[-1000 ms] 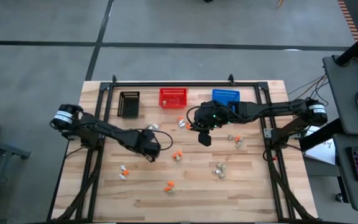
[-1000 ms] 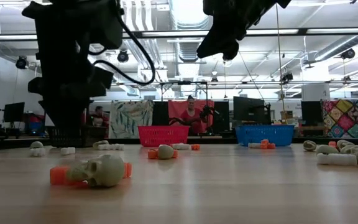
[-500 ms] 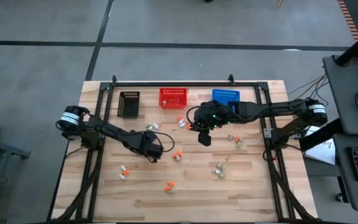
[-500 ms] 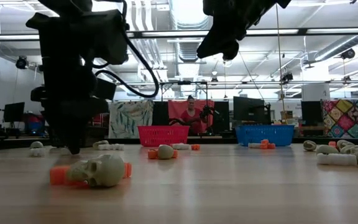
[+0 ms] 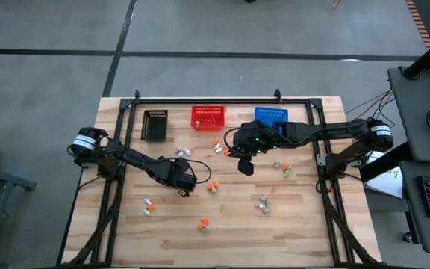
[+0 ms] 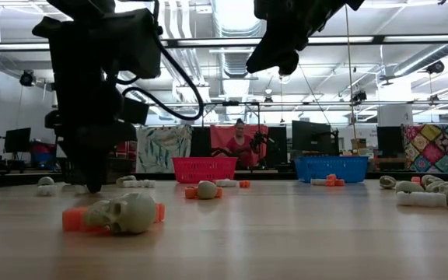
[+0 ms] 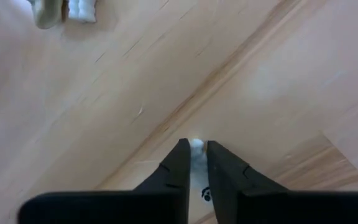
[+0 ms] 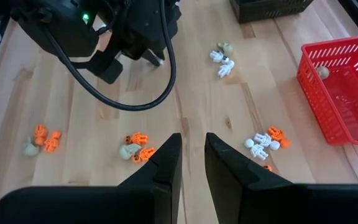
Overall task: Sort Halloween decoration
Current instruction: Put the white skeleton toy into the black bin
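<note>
While the left end effector (image 7: 193,163) is down at the counter (image 5: 304,217) w/ its fingers pinched together on a tiny white trinket (image 7: 196,147), the grab looks just made, so I'd judge this the pick step. From above, the left end effector (image 5: 187,184) sits left of centre, just beside an orange-and-beige cluster (image 5: 212,185).

Right end effector (image 5: 245,166) hangs above the counter near centre, fingers nearly together w/ a narrow gap; nothing visible between them in its wrist view.

Rest of the Halloween decoration is scattered across the counter: white pieces (image 5: 181,152) near the back left, orange ones (image 5: 148,205) at front left, another orange bit (image 5: 204,223) at front centre, beige-grey pieces (image 5: 263,202) right of centre. Black basket (image 5: 155,124), red basket (image 5: 207,117) and blue basket (image 5: 270,116) line the back edge; the red one has at least one beige piece inside.

Handling, as a guess: trinkets look like light, hard plastic, smooth and prone to pop out of a pinch. Best held across the middle/widest part, fingertips low to the wood, approx centred, and lifted slowly.
</note>
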### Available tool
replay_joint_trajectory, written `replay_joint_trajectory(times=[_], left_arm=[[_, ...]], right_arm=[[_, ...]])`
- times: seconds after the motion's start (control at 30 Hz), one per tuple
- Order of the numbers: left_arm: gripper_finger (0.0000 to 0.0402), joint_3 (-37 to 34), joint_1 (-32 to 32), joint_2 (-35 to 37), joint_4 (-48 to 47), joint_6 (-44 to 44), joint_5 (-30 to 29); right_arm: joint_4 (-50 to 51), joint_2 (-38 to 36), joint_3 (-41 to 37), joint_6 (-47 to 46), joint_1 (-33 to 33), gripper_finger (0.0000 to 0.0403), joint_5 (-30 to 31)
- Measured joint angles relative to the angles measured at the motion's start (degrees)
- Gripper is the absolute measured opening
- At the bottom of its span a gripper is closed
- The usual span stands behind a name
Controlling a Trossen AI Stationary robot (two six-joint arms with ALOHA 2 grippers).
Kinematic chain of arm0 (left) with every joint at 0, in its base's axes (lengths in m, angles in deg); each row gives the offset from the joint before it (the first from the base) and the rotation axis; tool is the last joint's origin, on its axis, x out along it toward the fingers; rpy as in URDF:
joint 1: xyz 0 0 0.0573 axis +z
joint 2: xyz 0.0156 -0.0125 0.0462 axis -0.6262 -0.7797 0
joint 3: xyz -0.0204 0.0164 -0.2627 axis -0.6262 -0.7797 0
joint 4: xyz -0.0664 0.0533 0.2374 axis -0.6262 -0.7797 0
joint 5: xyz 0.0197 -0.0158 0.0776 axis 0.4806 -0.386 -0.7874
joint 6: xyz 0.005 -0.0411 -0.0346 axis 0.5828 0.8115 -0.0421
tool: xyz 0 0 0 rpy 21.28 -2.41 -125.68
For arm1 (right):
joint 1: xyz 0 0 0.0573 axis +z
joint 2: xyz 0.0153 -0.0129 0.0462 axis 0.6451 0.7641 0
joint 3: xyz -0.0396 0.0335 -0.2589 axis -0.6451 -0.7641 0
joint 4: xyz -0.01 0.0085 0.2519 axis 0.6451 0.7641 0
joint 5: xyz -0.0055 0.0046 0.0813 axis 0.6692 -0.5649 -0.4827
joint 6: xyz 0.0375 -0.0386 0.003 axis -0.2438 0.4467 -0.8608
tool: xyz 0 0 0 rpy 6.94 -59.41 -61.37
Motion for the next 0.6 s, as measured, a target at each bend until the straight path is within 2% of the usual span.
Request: replay_joint_trajectory(times=[0.6], left_arm=[[0.0001,0.7,-0.5,7.0,0.3,-5.7,-0.7]], right_arm=[[0.1,0.0,0.0,-2.1,0.1,0.0059,0.0]])
